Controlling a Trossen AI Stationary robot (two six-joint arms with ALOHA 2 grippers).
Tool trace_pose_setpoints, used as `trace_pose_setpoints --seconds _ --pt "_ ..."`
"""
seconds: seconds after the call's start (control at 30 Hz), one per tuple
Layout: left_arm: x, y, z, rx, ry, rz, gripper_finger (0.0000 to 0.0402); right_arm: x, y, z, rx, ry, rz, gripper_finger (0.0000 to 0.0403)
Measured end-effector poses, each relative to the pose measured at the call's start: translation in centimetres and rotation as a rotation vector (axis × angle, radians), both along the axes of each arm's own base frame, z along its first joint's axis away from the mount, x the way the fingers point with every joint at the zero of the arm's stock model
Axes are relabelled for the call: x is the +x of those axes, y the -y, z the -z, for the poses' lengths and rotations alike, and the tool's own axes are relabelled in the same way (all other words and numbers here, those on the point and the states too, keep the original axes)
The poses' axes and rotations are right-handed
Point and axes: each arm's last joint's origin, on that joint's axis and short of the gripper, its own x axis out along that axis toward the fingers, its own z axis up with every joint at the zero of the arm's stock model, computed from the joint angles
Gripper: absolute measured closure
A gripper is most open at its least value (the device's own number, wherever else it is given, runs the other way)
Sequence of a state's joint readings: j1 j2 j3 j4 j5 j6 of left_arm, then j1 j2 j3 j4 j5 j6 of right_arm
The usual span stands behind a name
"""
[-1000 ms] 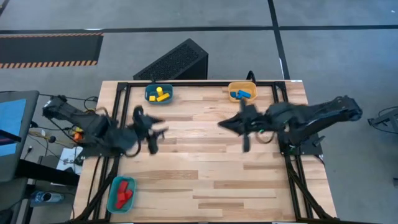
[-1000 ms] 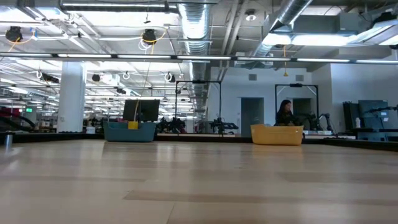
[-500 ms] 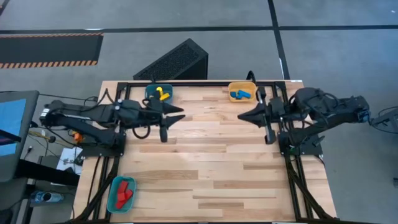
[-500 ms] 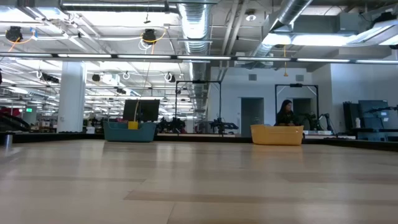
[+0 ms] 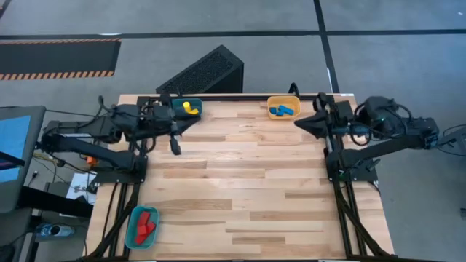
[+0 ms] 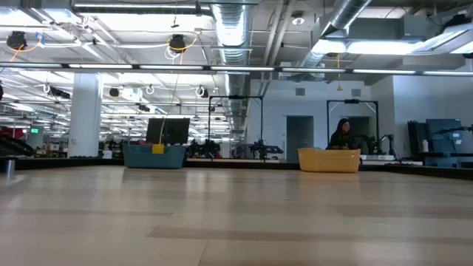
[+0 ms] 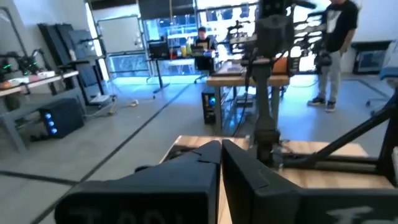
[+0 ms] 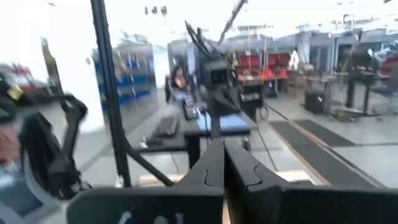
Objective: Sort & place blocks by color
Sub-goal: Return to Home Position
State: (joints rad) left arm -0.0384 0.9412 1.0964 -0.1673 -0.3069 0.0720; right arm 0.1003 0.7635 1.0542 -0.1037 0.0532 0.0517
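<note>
Yellow blocks (image 5: 188, 109) lie in a teal bin (image 5: 177, 109) at the far left, blue blocks (image 5: 283, 110) in an orange bin (image 5: 272, 102) at the far right, and red blocks (image 5: 145, 224) in a teal bin (image 5: 134, 234) at the near left corner. My left gripper (image 5: 191, 121) (image 7: 221, 148) hangs shut and holding nothing beside the yellow blocks' bin, above the table. My right gripper (image 5: 297, 124) (image 8: 224, 148) is also shut and holding nothing, just right of the orange bin. In the low view only the two far bins (image 6: 154, 157) (image 6: 329, 159) appear.
The bare wooden tabletop (image 5: 240, 182) stretches between the arms. A black frame rail (image 5: 233, 97) runs along the far edge, and a black slatted box (image 5: 204, 71) stands beyond it. People (image 7: 339, 43) (image 6: 341, 134) are in the room behind the table.
Both arms have drawn back from the table's middle, the right toward the right edge, and both toward the far edge. My left gripper's fingers, spread a second ago, have come together with nothing between them.
</note>
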Motion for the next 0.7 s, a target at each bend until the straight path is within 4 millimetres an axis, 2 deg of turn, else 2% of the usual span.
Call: trace_pose_setpoints --seconds 0.13,0.23,0.33,0.4,0.47,0.57,0.63,0.7 --pt "-1.0 -0.3 2.1 -0.018 0.010 0.001 0.0401 0.2 -0.4 2.1 0.043 0.125 -0.033 0.0390" --pt "-1.9 -0.2 4.1 -0.060 0.012 0.035 0.0401 0.9 -0.6 3.9 0.062 0.152 0.002 0.0390" --pt "-3.2 -0.2 4.9 -0.092 0.076 0.057 0.0401 2.1 -0.8 6.2 0.052 0.054 0.025 0.0390" --pt "-3.8 -0.3 5.0 -0.061 0.109 0.020 0.0401 2.9 -0.7 8.0 -0.001 -0.077 0.057 0.0390" --pt "-4.1 -0.5 5.0 -0.025 0.098 -0.044 0.0401 3.5 -0.2 9.2 -0.084 -0.189 0.166 0.0390" --pt "-4.4 -0.7 5.4 0.009 0.049 -0.097 0.0401 3.7 0.7 9.3 -0.073 -0.202 0.313 0.0390" --pt "-4.6 -0.6 5.5 0.070 0.024 -0.072 0.0401 3.5 1.1 8.7 -0.109 -0.151 0.308 0.0390" --pt "-5.2 -0.4 5.6 0.115 0.029 -0.016 0.0401 3.0 1.1 8.1 -0.188 -0.100 0.229 0.0390"
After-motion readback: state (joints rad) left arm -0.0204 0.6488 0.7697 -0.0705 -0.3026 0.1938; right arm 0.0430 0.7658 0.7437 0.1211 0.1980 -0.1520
